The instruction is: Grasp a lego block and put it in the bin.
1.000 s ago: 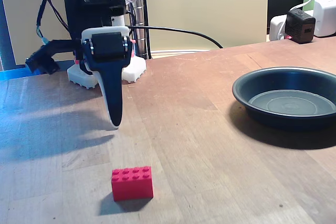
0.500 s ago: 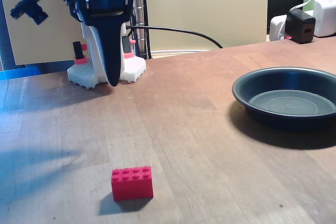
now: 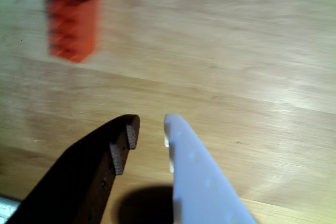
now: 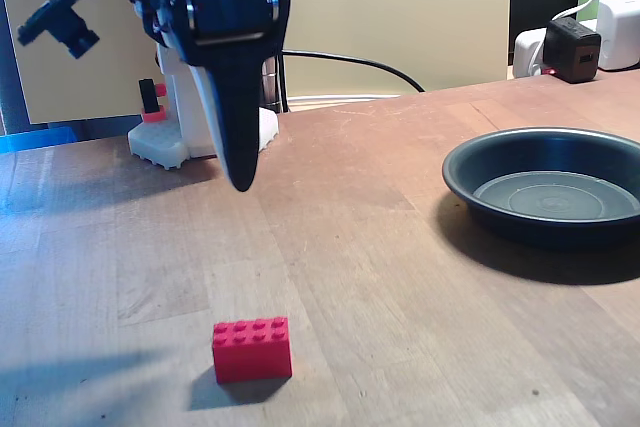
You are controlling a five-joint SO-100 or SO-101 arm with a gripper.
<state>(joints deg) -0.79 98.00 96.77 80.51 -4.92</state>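
The red lego block (image 4: pixel 251 348) lies on the wooden table near the front edge, studs up. In the wrist view the lego block (image 3: pixel 73 24) shows blurred at the upper left, well ahead of the fingers. My gripper (image 4: pixel 242 185) hangs in the air above the table, pointing down, behind the block and slightly to its left. The wrist view shows the gripper (image 3: pixel 148 124) with a narrow gap between the black finger and the white one, and nothing in it. The bin (image 4: pixel 500 212), a round dark pan, sits empty at the right.
The white robot base (image 4: pixel 165 147) stands at the back left with cables running behind it. Chargers and plugs (image 4: pixel 575 42) sit at the back right corner. Bare wood lies between block and bin.
The gripper rose from low over the table, then swung right and toward the camera, dropping a little. Block and bin have not moved.
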